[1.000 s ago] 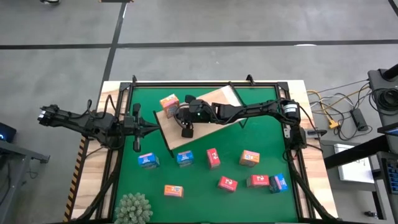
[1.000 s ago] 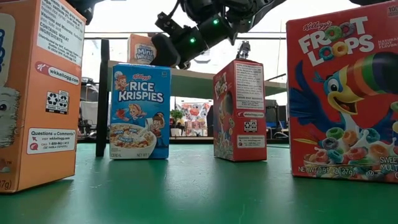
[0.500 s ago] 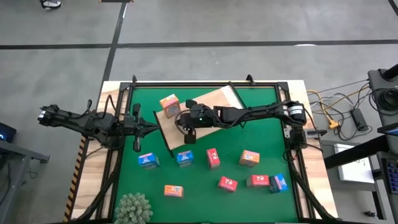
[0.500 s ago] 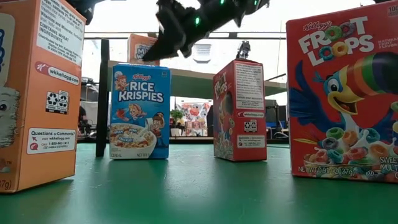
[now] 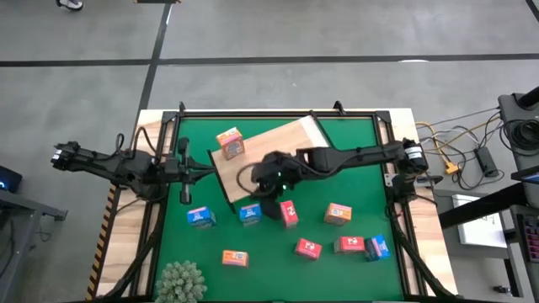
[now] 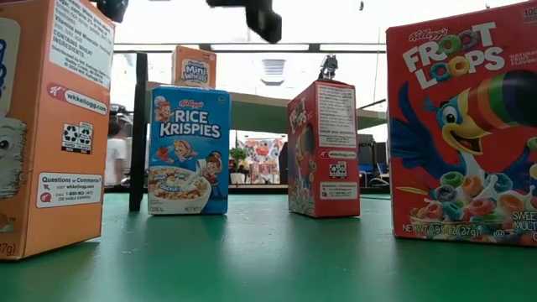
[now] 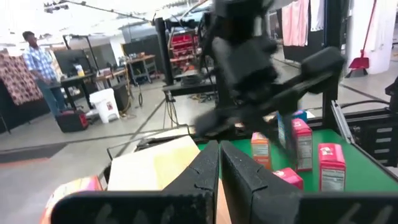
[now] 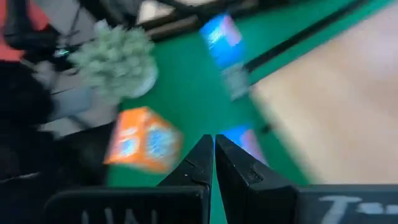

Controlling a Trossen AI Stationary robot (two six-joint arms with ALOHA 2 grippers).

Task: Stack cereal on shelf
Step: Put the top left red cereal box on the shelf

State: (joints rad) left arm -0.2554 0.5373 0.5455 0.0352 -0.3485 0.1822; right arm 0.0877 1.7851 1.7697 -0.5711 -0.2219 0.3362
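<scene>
Right end effector, high view: the right end effector (image 5: 271,190) hangs over the near edge of the shelf (image 5: 290,139), just behind the blue box (image 5: 250,215) and the red box (image 5: 288,213); fingers pressed together, nothing between them.
Left end effector, high view: the left end effector (image 5: 205,174) is held high at the left edge of the shelf, closed and empty.
Shelf, high view: the light-wood board stands raised at an angle above the green tabletop mat (image 5: 354,181); 1 orange box (image 5: 229,141) stands on its far left corner.
Other cereal, high view: 8 boxes stand off the shelf on the mat: a blue one at left (image 5: 200,218), an orange one (image 5: 338,214) to the right of the red box, and nearer the front an orange one (image 5: 235,258), 2 red ones (image 5: 308,248) and (image 5: 349,245), and a blue one (image 5: 378,247) touching that last red box.
Plant, high view: a fuzzy green plant (image 5: 181,282) stands at the front left corner.
Low view: a Rice Krispies box (image 6: 189,151) and a red box (image 6: 324,148) stand upright and apart; a Froot Loops box (image 6: 461,126) fills the right, an orange box (image 6: 52,126) the left.
Left wrist view: its dark fingers (image 7: 205,171) meet; the other arm looms ahead over the board.
Right wrist view: closed fingers (image 8: 202,163) point at blurred orange and blue boxes on the mat.
</scene>
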